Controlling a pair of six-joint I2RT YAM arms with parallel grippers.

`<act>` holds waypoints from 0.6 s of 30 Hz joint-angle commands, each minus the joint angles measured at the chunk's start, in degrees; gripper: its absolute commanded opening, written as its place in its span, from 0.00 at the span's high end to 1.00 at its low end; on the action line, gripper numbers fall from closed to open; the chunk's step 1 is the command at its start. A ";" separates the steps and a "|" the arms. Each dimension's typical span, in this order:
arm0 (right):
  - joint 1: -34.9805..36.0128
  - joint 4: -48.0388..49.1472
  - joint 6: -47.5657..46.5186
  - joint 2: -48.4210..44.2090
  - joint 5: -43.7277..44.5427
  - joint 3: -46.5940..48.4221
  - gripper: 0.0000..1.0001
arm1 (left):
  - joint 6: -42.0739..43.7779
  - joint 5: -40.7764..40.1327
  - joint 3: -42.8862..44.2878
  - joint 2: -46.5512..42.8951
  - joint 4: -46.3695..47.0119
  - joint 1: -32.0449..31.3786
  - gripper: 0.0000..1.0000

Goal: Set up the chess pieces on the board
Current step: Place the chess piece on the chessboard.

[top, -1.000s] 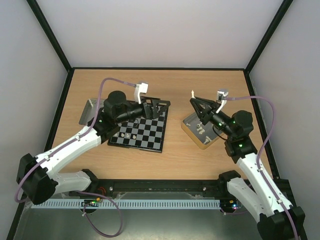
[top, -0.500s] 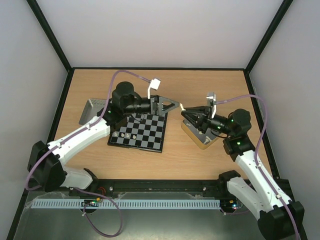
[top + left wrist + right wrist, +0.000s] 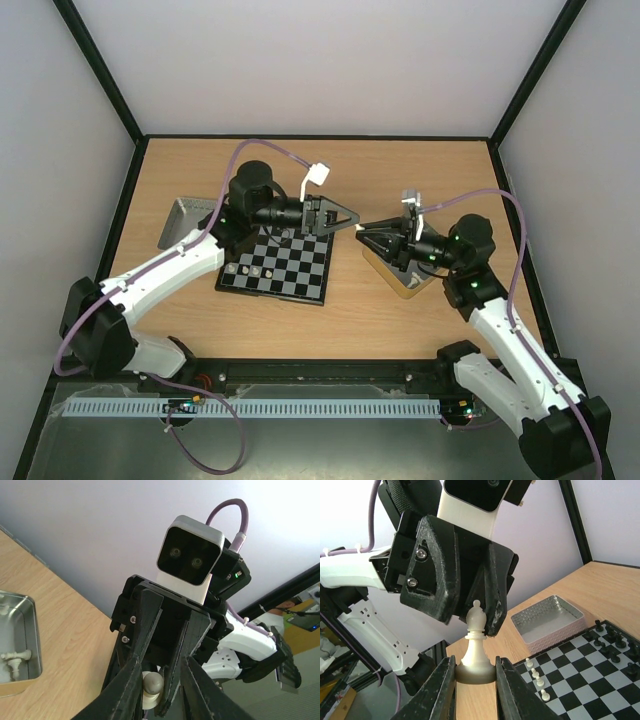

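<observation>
A white bishop (image 3: 476, 645) hangs in the air between the board (image 3: 300, 275) and the gold-sided tin (image 3: 408, 283). My right gripper (image 3: 475, 667) is shut on its round base. My left gripper (image 3: 159, 676) faces it tip to tip, its jaws closed in on the bishop's head (image 3: 152, 684). In the top view the left gripper (image 3: 352, 219) and right gripper (image 3: 362, 228) meet just right of the board's far corner. Several white pawns (image 3: 537, 680) stand in a row on the board (image 3: 590, 665), also seen as pawns (image 3: 255, 270) near its left edge.
Black pieces (image 3: 285, 235) line the board's far side. A grey metal tray (image 3: 180, 220) sits left of the board, close behind it in the right wrist view (image 3: 547, 620). More white pieces (image 3: 15, 656) lie in the tin (image 3: 25, 605).
My left gripper swung right from over the board's far edge and closed from wide open onto the bishop's head. My right gripper carried the bishop left from above the tin.
</observation>
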 commanded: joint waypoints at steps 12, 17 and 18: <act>0.73 -3.15 -2.00 0.36 1.86 3.25 0.76 | 5.14 0.40 1.32 -0.23 -3.71 -0.44 0.98; 0.68 -8.48 -4.52 -0.78 5.90 3.94 0.34 | 11.42 -12.90 0.80 -3.55 -11.22 -0.36 0.98; 0.67 -8.84 -4.91 -1.31 6.54 3.68 0.30 | 12.78 -16.76 0.49 -4.47 -13.06 -0.36 0.98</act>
